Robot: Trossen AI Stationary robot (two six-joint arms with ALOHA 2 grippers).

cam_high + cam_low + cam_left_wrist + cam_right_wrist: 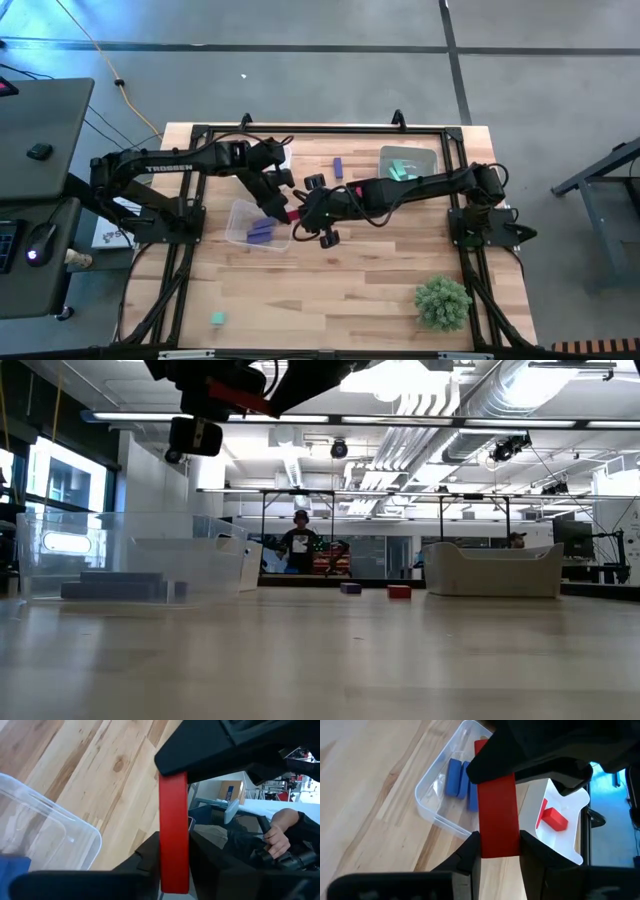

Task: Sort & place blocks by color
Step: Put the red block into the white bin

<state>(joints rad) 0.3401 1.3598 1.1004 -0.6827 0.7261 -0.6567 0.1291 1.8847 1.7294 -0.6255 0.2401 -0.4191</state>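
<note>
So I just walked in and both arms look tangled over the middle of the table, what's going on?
It looks like a handover. Both grippers, the left gripper and the right gripper, are closed on the same red block, held in the air beside the clear bin that holds purple blocks. A white bin with red blocks sits under the left arm.

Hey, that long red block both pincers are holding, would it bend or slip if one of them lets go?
The red block looks like a stiff, solid bar with straight edges, so it probably won't bend. Its faces look smooth, so it might slip or swing with only the right pincer or the left pincer gripping one end. It seems light for its size.
</note>
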